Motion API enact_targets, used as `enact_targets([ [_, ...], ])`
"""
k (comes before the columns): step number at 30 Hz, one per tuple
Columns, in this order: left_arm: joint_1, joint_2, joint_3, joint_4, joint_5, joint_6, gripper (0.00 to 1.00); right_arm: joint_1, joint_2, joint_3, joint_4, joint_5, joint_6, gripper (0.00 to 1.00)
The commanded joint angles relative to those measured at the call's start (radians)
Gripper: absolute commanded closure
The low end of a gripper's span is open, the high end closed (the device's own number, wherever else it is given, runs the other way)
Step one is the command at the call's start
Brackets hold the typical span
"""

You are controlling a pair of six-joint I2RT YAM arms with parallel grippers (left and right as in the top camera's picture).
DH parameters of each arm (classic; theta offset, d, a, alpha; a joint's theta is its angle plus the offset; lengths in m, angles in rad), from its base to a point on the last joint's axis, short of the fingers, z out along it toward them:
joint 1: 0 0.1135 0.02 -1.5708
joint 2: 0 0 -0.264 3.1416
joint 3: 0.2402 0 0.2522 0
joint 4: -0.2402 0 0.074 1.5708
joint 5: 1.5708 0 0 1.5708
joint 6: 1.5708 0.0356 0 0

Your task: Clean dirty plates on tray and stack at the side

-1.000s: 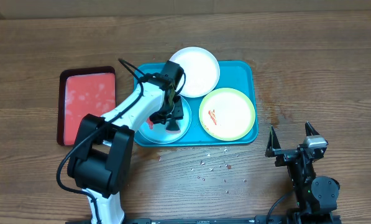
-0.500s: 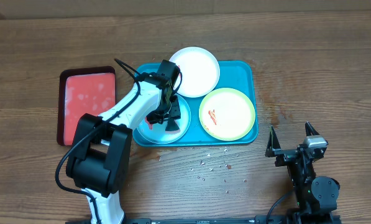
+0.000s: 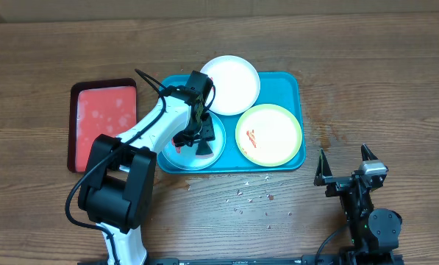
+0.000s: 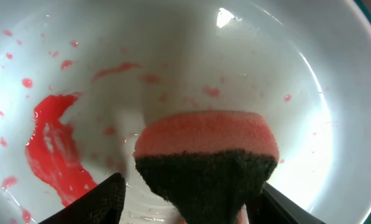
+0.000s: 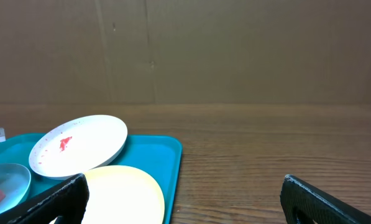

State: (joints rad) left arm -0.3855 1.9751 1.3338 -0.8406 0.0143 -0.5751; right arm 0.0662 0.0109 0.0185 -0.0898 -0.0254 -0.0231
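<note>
The turquoise tray [image 3: 291,87] holds three plates: a white plate [image 3: 234,81] at the back, a yellow-green rimmed plate [image 3: 270,134] with a red smear at the right, and a light blue plate [image 3: 218,147] at the front left. My left gripper [image 3: 195,140] is over the light blue plate, partly open around a pink and dark sponge [image 4: 207,158] pressed onto the plate's surface [image 4: 284,68]. Red sauce [image 4: 51,149] lies left of the sponge. My right gripper [image 3: 345,171] is open and empty, right of the tray. The white plate [image 5: 76,146] and yellow-green plate [image 5: 126,193] show in the right wrist view.
A smaller red tray [image 3: 104,121] with a dark border lies left of the turquoise tray. Small crumbs [image 3: 252,197] are scattered on the wooden table in front of the tray. The tray's edge [image 5: 169,168] shows in the right wrist view.
The left gripper with the sponge has stayed almost still over the light blue plate. The right arm has not moved.
</note>
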Motion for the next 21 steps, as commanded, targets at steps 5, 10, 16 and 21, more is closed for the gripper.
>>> enact_targets([
  [5, 0.006, -0.005, -0.002, 0.000, -0.014, -0.008, 0.32, -0.001, -0.008, -0.010, 0.006, 0.006, 0.000, 0.00],
  [10, 0.006, -0.005, -0.002, 0.001, -0.014, -0.008, 0.32, -0.001, -0.008, -0.010, 0.006, 0.006, 0.000, 0.00],
  [16, 0.006, -0.005, -0.002, 0.002, -0.014, -0.008, 0.26, -0.001, -0.008, -0.010, 0.006, 0.006, 0.000, 0.00],
  [21, 0.006, -0.005, -0.002, 0.001, -0.014, -0.008, 0.29, -0.001, -0.008, -0.010, 0.006, 0.006, 0.000, 0.00],
])
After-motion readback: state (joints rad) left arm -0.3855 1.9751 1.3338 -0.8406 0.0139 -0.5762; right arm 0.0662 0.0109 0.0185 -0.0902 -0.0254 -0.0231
